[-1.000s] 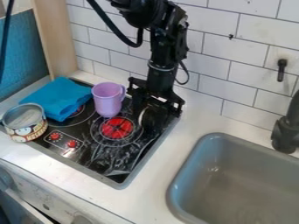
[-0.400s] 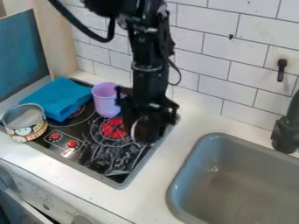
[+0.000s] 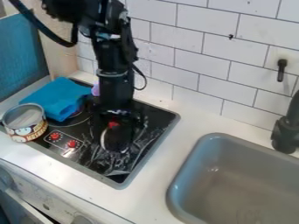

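The black glass stove (image 3: 165, 117) with a grey rim is set into a pale countertop (image 3: 154, 179). On its rear left part in the camera view lies a bright blue folded cloth (image 3: 57, 97), and at its left edge stands an open round metal can (image 3: 24, 123) with a printed label. A lilac plastic cup (image 3: 95, 89) sits toward the stove's back; the black robot arm (image 3: 116, 87) stands in front of it and hides all but a sliver. The arm and gripper also cover much of the stove's red burner. Two red round marks (image 3: 71, 144) show near the stove's front left. To the right of the stove is a grey rectangular sink (image 3: 239, 183) with a black faucet (image 3: 285, 133), and behind the stove rises a white tiled wall (image 3: 216, 65).

Over the middle of the stove, the black two-finger gripper (image 3: 116, 126) is holding nothing. The gripper is nearly black, with a thin, pale curved edge on its left side, and looks tilted. Whether it touches the stove cannot be told.
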Robot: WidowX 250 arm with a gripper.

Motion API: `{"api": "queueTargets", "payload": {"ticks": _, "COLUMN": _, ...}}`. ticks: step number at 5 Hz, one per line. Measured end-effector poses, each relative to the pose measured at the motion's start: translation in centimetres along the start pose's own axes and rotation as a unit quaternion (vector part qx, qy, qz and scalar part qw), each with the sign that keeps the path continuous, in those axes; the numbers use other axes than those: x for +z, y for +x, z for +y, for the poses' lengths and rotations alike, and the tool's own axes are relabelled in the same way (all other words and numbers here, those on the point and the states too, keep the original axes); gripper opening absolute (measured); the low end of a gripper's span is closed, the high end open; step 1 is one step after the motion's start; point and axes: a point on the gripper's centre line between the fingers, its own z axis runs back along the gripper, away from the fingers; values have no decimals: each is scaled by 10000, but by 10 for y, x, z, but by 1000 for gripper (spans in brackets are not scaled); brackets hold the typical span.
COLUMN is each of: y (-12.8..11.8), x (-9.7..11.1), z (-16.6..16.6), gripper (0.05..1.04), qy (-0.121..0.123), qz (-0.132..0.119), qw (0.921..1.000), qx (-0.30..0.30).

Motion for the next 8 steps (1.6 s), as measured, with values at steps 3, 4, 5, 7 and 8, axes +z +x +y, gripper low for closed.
{"api": "queueTargets", "payload": {"ticks": 3, "y": 16, "x": 3, "z": 49, "gripper": 658, "qy": 356, "qz": -320, "qw": 9979, "qx": 447}}
{"api": "queueTargets", "payload": {"ticks": 4, "y": 18, "x": -1, "z": 69, "gripper": 658, "qy": 356, "qz": -255, "qw": 9974, "qx": 574}}
{"api": "queueTargets", "payload": {"ticks": 5, "y": 15, "x": -4, "z": 90, "gripper": 658, "qy": 429, "qz": -256, "qw": 9962, "qx": 711}}
{"api": "queueTargets", "payload": {"ticks": 7, "y": 22, "x": -4, "z": 95, "gripper": 658, "qy": 383, "qz": -483, "qw": 9956, "qx": 701}}
{"api": "queueTargets", "payload": {"ticks": 8, "y": 27, "x": -4, "z": 91, "gripper": 658, "qy": 284, "qz": -644, "qw": 9963, "qx": 495}}
